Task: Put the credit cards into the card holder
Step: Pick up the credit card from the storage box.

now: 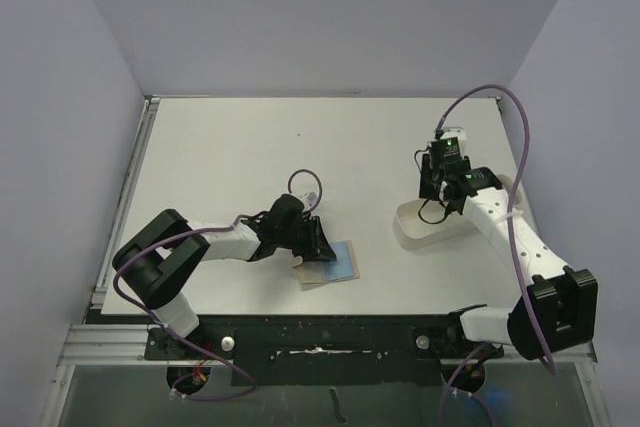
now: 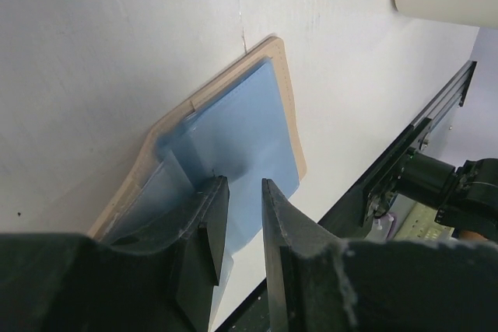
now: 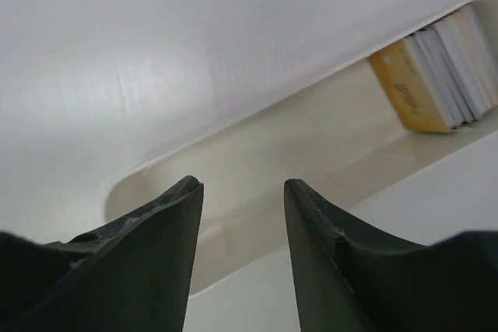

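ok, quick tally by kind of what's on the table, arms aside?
Card holder, lying open: 1
White tray: 1
Stack of cards in the tray: 1 (packed too tight to count the single cards)
Total: 3

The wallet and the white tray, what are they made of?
The card holder looks like matte tan leather or imitation, with a stitched edge; its light blue lining, smooth fabric or plastic. The tray is probably cream plastic, smooth with a faint sheen.
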